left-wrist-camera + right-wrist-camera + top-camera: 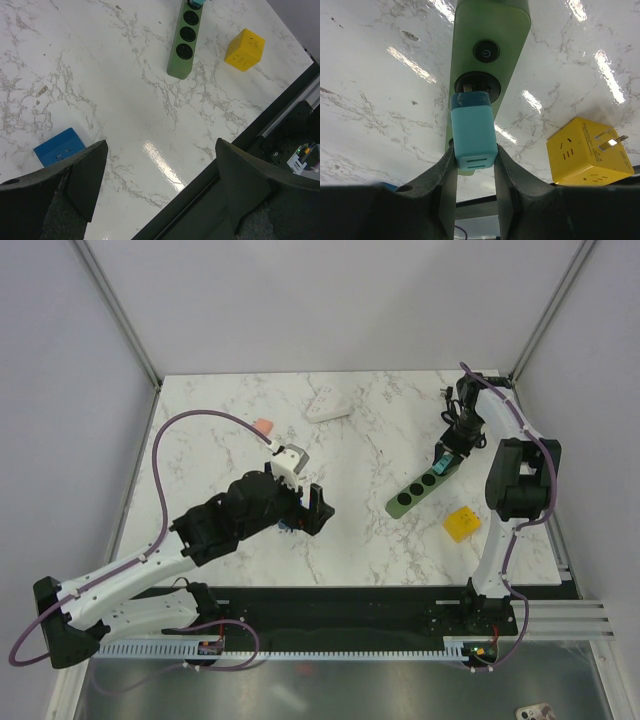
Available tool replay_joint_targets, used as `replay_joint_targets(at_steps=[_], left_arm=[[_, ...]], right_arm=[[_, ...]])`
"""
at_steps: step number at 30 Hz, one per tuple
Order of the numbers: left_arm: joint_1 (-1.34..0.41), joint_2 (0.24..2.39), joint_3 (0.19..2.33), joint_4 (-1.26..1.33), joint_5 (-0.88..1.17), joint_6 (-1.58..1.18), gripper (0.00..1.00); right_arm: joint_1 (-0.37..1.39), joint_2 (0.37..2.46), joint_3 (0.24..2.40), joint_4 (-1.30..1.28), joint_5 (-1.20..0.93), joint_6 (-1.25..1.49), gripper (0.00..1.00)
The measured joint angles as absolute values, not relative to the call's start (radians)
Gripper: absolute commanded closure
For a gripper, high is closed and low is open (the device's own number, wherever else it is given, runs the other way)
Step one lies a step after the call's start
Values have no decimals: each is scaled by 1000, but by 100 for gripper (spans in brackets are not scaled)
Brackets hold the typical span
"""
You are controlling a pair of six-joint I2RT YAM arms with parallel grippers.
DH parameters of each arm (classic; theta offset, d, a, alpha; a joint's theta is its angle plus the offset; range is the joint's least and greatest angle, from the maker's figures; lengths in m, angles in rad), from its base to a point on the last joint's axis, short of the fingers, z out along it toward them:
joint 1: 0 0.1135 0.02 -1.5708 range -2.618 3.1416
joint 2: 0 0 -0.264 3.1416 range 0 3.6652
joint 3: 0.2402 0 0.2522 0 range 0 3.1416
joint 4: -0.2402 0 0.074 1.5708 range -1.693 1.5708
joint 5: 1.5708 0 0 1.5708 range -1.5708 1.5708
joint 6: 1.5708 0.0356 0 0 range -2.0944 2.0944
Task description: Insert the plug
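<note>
The plug (473,132) is a light-blue block, and my right gripper (474,155) is shut on its sides. Its front end meets the round socket nearest the switch on the green power strip (490,30); how deep it sits I cannot tell. From above, the right gripper (445,455) stands over the far end of the power strip (412,492), which lies diagonally at the right. My left gripper (160,150) is open with only bare table between its fingers, hovering near the table's front. The left gripper (310,508) is well left of the strip (183,42).
A yellow block (461,523) (244,49) (587,152) lies right of the strip's near end. Beside my left gripper's left finger lies a darker blue block (57,148). A small pink block (264,426) and a white object (327,406) rest further back.
</note>
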State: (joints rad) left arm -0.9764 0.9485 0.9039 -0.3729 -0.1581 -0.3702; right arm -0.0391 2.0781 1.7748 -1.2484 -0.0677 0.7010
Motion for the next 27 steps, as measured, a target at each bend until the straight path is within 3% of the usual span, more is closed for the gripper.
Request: replay_joint_targets(at_steps=[17, 27], left_arm=[[-976, 921, 877, -373, -186, -370, 5], [-976, 916, 856, -372, -186, -373, 5]], right_arm=[[-39, 2111, 1804, -1284, -68, 704, 100], [-42, 2197, 1927, -1388, -67, 704, 100]])
